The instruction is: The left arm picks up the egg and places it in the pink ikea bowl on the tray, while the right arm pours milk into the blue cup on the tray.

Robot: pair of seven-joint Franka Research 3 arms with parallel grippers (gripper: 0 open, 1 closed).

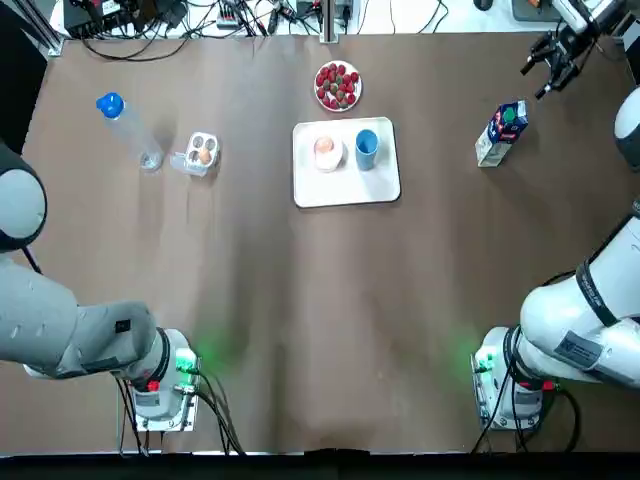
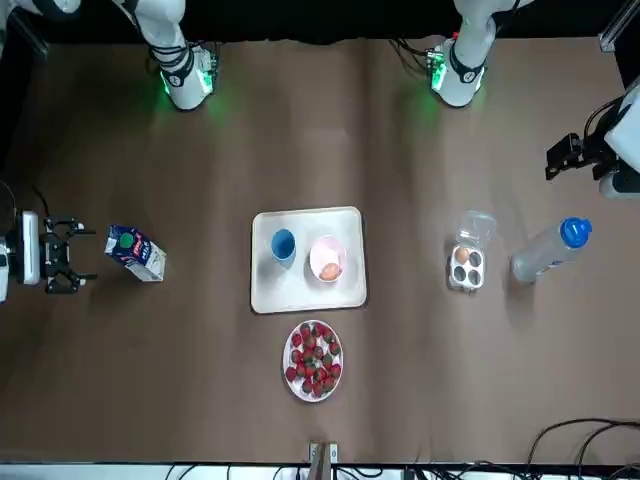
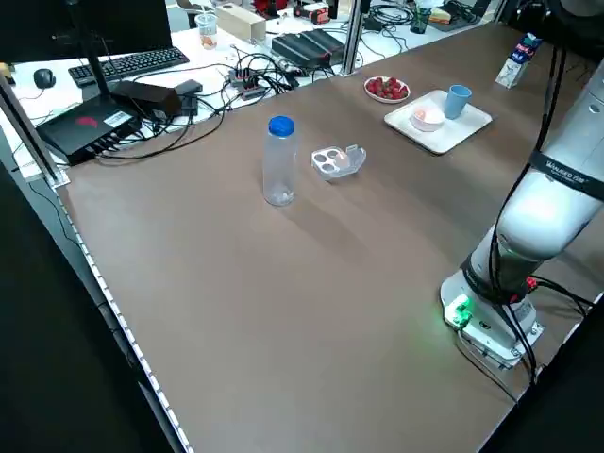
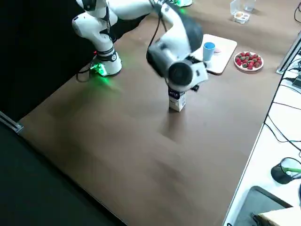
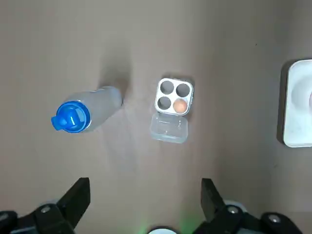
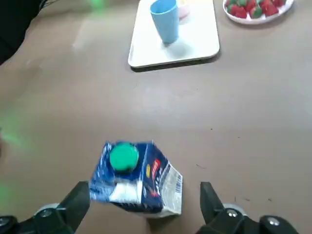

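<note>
Egg point(image 1: 325, 146): in pink bowl point(image 1: 338, 161) on tray point(image 1: 345, 190), beside blue cup point(image 1: 366, 148). Milk carton point(image 1: 501, 132): upright on table point(image 1: 300, 310), right of tray. Right gripper point(image 2: 80, 256): beyond carton from tray, fingers spread, empty. Left gripper point(image 5: 145, 197): left of tray, fingers spread, empty.

Left gripper point(image 5: 144, 189) spread, right gripper point(image 6: 144, 191) spread

We look over a broad brown table point(image 1: 300, 330) to a white bench point(image 3: 52, 94) along its far edge, cluttered with black cables point(image 3: 217, 104), a keyboard point(image 3: 127, 63) and a mouse point(image 3: 44, 77).
</note>
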